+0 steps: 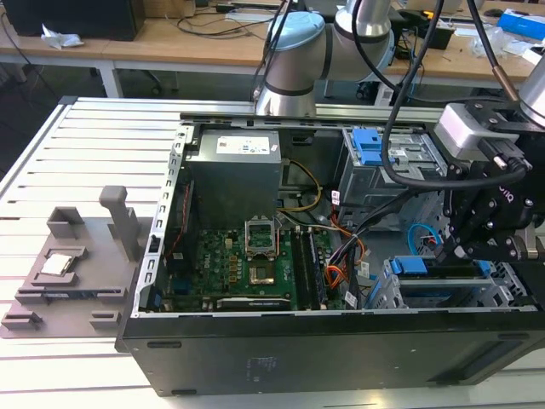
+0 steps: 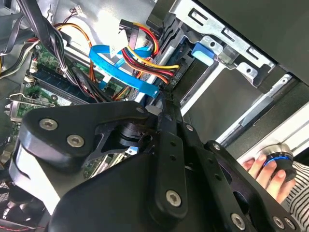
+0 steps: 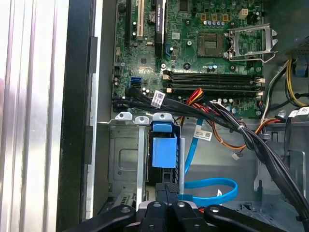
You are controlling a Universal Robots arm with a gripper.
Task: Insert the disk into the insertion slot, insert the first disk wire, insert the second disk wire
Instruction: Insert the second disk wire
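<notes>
The disk sits inside the insertion slot [image 3: 124,162], a grey metal cage at the case's front corner. The disk's blue carrier ends show, with the dark disk edge between them. In the exterior view those blue ends lie in the cage [image 1: 443,294] just below my gripper [image 1: 451,247]. My gripper [image 3: 166,187] hangs right behind the carrier, fingers pressed together on the end of a flat blue disk wire [image 3: 212,186]. In the second wrist view the blue wire [image 2: 123,72] ends at the gripper [image 2: 161,99]. A red, yellow and black wire bundle [image 2: 145,53] hangs loose beside it.
A second metal bay with a big blue latch [image 1: 368,146] stands at the back. The motherboard [image 1: 247,256] and power supply [image 1: 234,170] take up the case's middle. Black cables [image 3: 231,125] cross above the cage. A person's hand [image 2: 263,171] holds a knob. A grey fixture [image 1: 77,264] lies outside.
</notes>
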